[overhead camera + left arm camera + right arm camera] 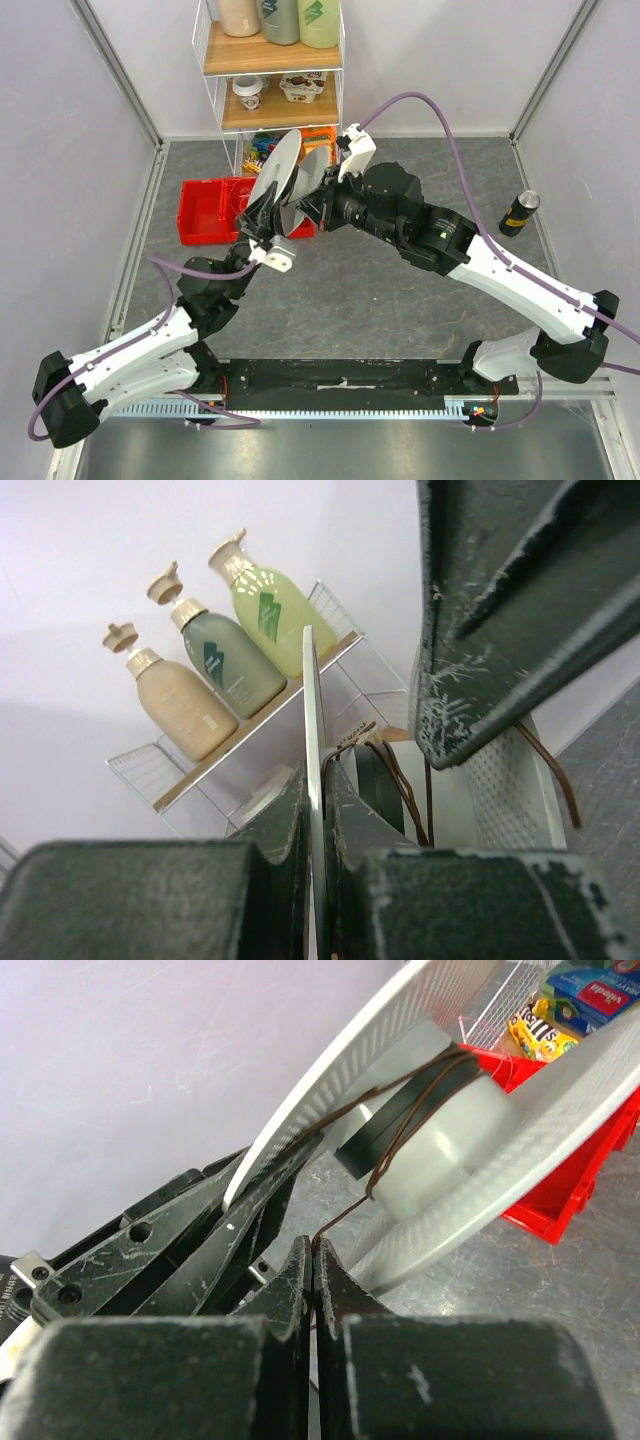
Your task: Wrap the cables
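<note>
The left claw (262, 215) is clenched on the edge of one flange (312, 710) of the spool (285, 170). It holds the spool in the air above the table (380, 290), near the red bin (205, 215). Gripping the thin rim rather than the hub (455, 1145) leaves the groove between the two flanges free all round, and that groove is where the cable has to go. The spool is tilted with its groove turned toward the right arm, which I judge is to let that arm reach in.

The right claw (312, 1260) is clenched on the cable (385, 1155). The thin brown strand comes off the hub and runs down into the seam between the shut fingers. A few turns lie round the hub, some loose and crossing a dark band on it. The short stretch between hub and claw looks nearly taut. That is probably deliberate, since tension keeps each turn seated instead of slipping off.

In the left wrist view, brown strands hang beside the hub and one curves across the far flange. I cannot tell how much cable is left to wind.

Wrapping seems under way but not finished. The next turn calls for the left claw to move the spool round while the right claw holds the cable nearly still. The risk is that the hair-fine cable slips from the pinch or rides over a rim.
</note>
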Controlling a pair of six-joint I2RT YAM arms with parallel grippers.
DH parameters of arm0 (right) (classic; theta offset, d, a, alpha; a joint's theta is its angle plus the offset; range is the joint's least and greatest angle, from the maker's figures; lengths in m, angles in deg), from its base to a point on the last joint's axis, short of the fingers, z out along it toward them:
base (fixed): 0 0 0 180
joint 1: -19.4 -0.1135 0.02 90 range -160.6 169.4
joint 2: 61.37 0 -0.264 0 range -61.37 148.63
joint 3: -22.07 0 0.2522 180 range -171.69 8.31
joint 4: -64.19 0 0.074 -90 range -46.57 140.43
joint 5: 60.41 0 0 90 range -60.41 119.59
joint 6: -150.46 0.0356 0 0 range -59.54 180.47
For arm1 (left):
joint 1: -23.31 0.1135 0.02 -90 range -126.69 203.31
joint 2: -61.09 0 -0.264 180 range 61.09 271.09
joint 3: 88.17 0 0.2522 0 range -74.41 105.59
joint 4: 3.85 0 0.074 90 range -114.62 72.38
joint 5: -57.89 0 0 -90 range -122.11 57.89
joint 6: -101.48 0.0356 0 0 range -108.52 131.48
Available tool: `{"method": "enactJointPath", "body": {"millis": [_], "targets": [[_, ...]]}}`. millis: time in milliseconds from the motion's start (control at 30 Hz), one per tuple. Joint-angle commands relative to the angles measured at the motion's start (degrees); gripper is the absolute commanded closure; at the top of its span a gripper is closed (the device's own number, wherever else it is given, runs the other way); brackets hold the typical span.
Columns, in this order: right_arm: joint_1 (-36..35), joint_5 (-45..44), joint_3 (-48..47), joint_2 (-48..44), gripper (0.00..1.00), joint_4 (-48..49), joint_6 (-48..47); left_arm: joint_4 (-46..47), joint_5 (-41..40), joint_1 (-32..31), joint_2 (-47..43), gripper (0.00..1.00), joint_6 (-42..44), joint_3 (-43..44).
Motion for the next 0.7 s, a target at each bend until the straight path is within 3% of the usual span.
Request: {"method": "enactJointPath", "body": {"millis": [0,100,300,500,667], "targets": [[-0.58,0.94,-3.0,-5.83,1.0,12.24,-4.98,-13.45,1.01,1.0,-3.27,0.98,7.17,-2.56],[-0.5,-1.51,-1.94,-7.59,1.0,11.46,-7.37,-18.41,10.04,1.0,-8.72,0.98,11.37,-5.8],[-0.49,-5.21,0.69,-9.09,1.0,8.81,-8.59,-16.75,15.43,1.0,-11.19,0.98,18.06,-9.33],[-0.06,-2.32,9.73,-14.61,1.0,17.41,-23.24,-25.87,17.98,1.09,-14.97,0.98,8.16,-4.94],[0.03,-1.18,16.86,-19.98,1.0,24.0,-35.39,-36.69,26.5,1.09,-19.37,0.98,0.59,-1.51]]}}
